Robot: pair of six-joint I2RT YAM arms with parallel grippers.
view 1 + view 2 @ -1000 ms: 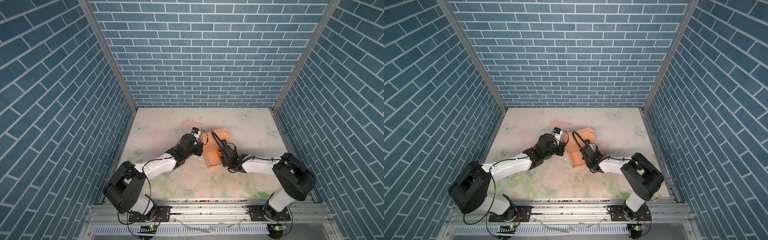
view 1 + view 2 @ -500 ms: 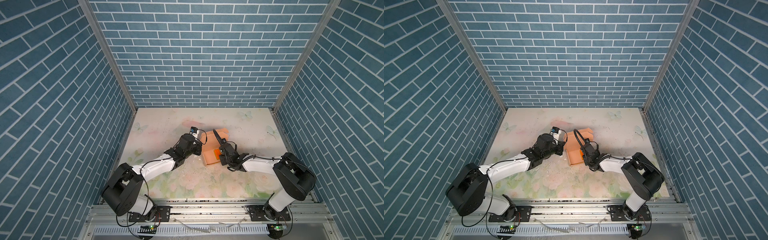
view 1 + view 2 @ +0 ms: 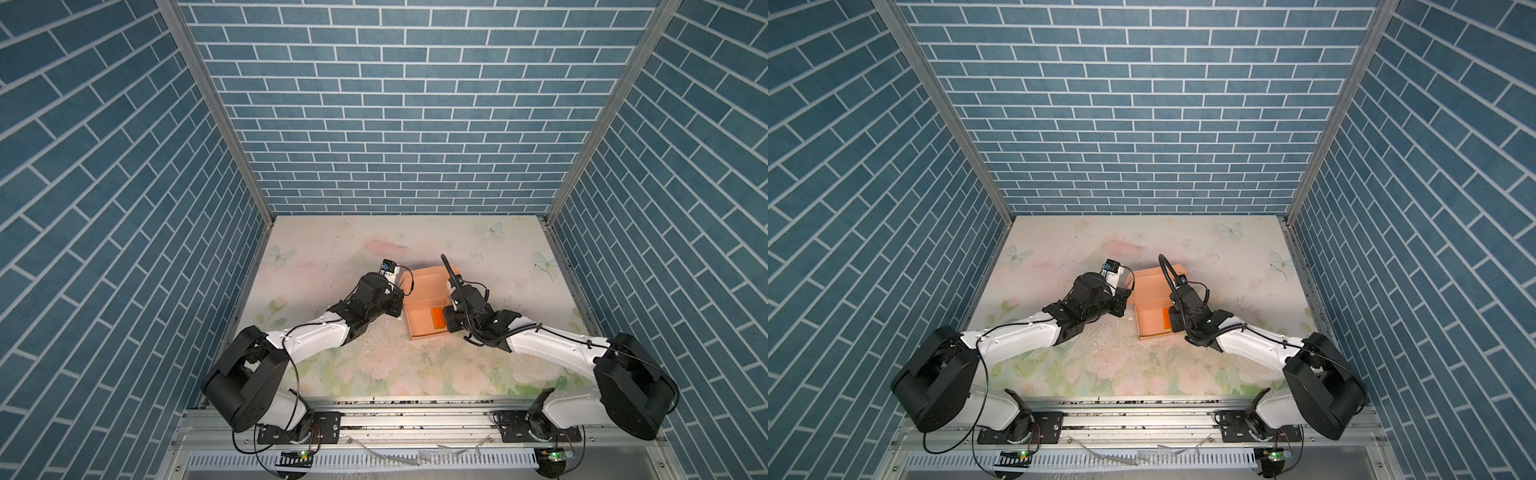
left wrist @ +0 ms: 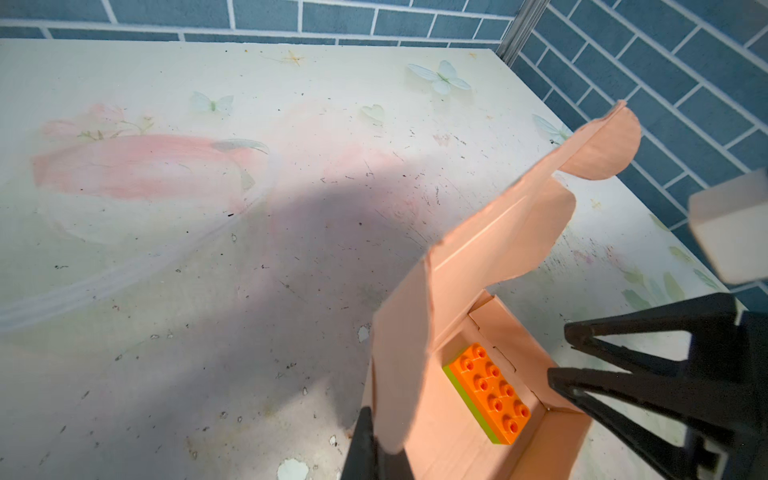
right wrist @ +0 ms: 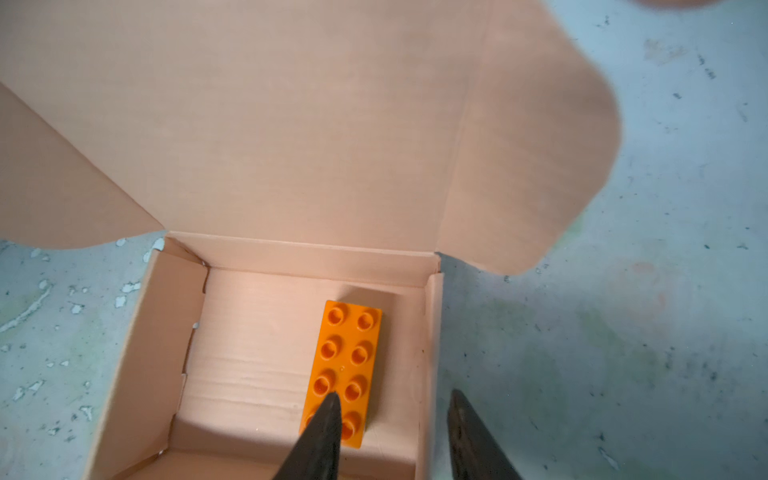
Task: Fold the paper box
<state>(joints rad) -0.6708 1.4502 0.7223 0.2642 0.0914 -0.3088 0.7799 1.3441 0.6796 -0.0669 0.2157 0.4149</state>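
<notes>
The peach paper box (image 3: 422, 322) (image 3: 1150, 322) stands open mid-table, its lid (image 5: 291, 124) raised at the back with a rounded flap on each side. Inside, by the right wall, lies an orange studded brick (image 5: 343, 361) (image 4: 488, 392). My left gripper (image 4: 376, 440) (image 3: 400, 311) is shut on the box's left flap. Open, my right gripper (image 5: 394, 395) (image 3: 446, 320) straddles the box's right wall: one finger hangs over the brick, the other is outside. The brick is not held.
White flecks (image 3: 374, 345) lie scattered over the floral table (image 3: 498, 257) in front of the box. Blue brick-patterned walls (image 3: 395, 124) close in the back and both sides. A metal rail (image 3: 415, 415) runs along the front edge.
My right gripper's jaws have gone from shut to open over the box's right wall. The left gripper keeps its hold, and the box has barely shifted.
</notes>
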